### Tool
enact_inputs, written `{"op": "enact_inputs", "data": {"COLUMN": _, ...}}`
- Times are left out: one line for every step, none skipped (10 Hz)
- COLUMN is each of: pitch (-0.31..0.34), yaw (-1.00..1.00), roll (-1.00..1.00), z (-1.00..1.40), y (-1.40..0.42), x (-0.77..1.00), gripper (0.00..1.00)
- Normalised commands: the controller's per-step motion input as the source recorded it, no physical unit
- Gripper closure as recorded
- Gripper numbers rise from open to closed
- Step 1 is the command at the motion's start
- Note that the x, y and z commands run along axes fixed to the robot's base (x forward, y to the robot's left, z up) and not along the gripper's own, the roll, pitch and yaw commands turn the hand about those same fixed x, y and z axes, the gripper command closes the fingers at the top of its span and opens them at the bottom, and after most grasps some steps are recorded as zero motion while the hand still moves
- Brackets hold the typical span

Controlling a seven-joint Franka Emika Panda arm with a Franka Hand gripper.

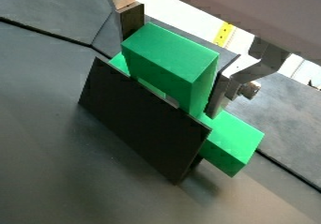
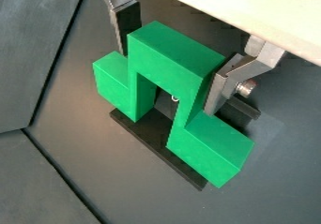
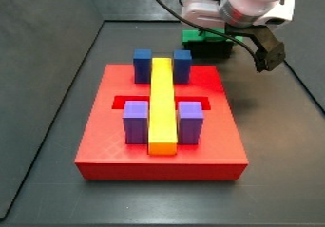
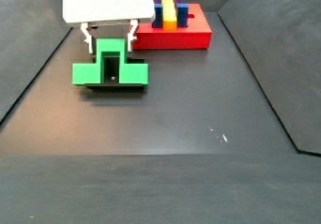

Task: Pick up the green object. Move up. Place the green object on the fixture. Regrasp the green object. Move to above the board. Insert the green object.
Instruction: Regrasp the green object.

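Observation:
The green object point(image 1: 170, 64) rests on the fixture point(image 1: 141, 125), its raised centre cube up and its lower arms out to each side. It also shows in a wrist view point(image 2: 175, 68) and in both side views point(image 3: 191, 37) point(image 4: 111, 68). My gripper point(image 1: 174, 57) point(image 2: 171, 57) straddles the centre cube with one finger on each side. In a side view point(image 4: 111, 42) a small gap shows between each finger and the cube, so the jaws are open. The board point(image 3: 102, 145) point(image 4: 191, 38) lies apart from the fixture.
The board carries a long yellow bar point(image 3: 162, 103), two blue blocks point(image 3: 143, 65) and two purple blocks point(image 3: 135, 122). Dark walls point(image 4: 38, 68) border the black floor on the sides. The arm's white body point(image 3: 248, 3) hangs above the fixture.

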Motion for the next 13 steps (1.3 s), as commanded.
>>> {"op": "enact_inputs", "data": {"pitch": 0.000, "yaw": -0.02, "roll": 0.25, "z": 0.00, "y": -0.22, "x": -0.03, "gripper": 0.00}}
{"op": "enact_inputs", "data": {"pitch": 0.000, "yaw": 0.00, "roll": 0.00, "z": 0.00, "y": 0.00, "x": 0.00, "gripper": 1.00}}
{"op": "enact_inputs", "data": {"pitch": 0.000, "yaw": 0.00, "roll": 0.00, "z": 0.00, "y": 0.00, "x": 0.00, "gripper": 1.00}}
{"op": "enact_inputs", "data": {"pitch": 0.000, "yaw": 0.00, "roll": 0.00, "z": 0.00, "y": 0.00, "x": 0.00, "gripper": 1.00}}
{"op": "enact_inputs", "data": {"pitch": 0.000, "yaw": 0.00, "roll": 0.00, "z": 0.00, "y": 0.00, "x": 0.00, "gripper": 1.00}}
{"op": "enact_inputs", "data": {"pitch": 0.000, "yaw": 0.00, "roll": 0.00, "z": 0.00, "y": 0.00, "x": 0.00, "gripper": 1.00}}
{"op": "enact_inputs", "data": {"pitch": 0.000, "yaw": 0.00, "roll": 0.00, "z": 0.00, "y": 0.00, "x": 0.00, "gripper": 1.00}}
{"op": "enact_inputs", "data": {"pitch": 0.000, "yaw": 0.00, "roll": 0.00, "z": 0.00, "y": 0.00, "x": 0.00, "gripper": 1.00}}
{"op": "enact_inputs", "data": {"pitch": 0.000, "yaw": 0.00, "roll": 0.00, "z": 0.00, "y": 0.00, "x": 0.00, "gripper": 1.00}}
{"op": "enact_inputs", "data": {"pitch": 0.000, "yaw": 0.00, "roll": 0.00, "z": 0.00, "y": 0.00, "x": 0.00, "gripper": 1.00}}
{"op": "enact_inputs", "data": {"pitch": 0.000, "yaw": 0.00, "roll": 0.00, "z": 0.00, "y": 0.00, "x": 0.00, "gripper": 1.00}}
{"op": "enact_inputs", "data": {"pitch": 0.000, "yaw": 0.00, "roll": 0.00, "z": 0.00, "y": 0.00, "x": 0.00, "gripper": 1.00}}
{"op": "enact_inputs", "data": {"pitch": 0.000, "yaw": 0.00, "roll": 0.00, "z": 0.00, "y": 0.00, "x": 0.00, "gripper": 1.00}}
